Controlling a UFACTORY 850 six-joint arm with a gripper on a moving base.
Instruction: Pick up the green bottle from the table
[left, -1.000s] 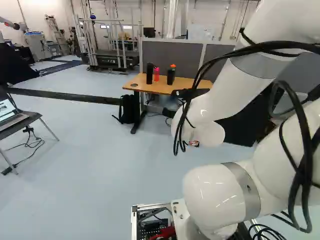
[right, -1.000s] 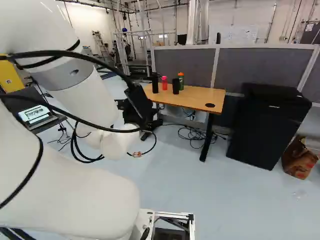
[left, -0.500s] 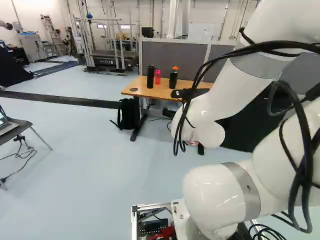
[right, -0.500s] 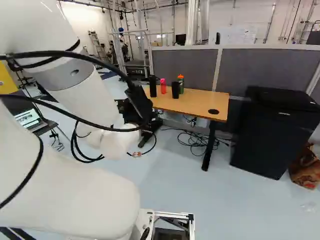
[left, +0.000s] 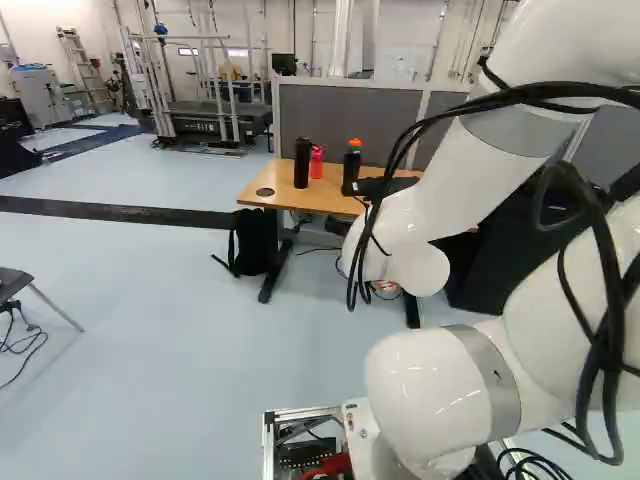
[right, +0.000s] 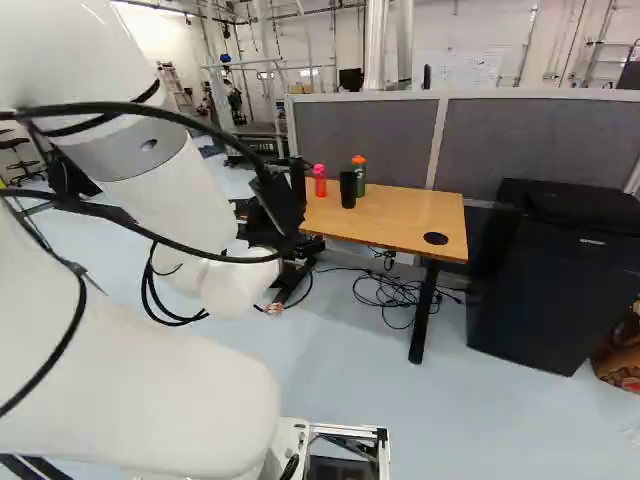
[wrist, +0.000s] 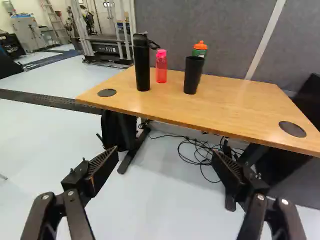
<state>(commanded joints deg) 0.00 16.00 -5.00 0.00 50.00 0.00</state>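
Black two-fingered gripper (wrist: 165, 154): standing wide.
Green orange-capped bottle (right: 360, 180): standing upper middle of the right base view.
Black tapered tumbler (wrist: 193, 76): crowding the bottle; reaching straight in, you're risking toppling it.

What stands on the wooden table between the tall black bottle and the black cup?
Between the tall black bottle and the black cup stands a pink bottle, as the wrist view shows.
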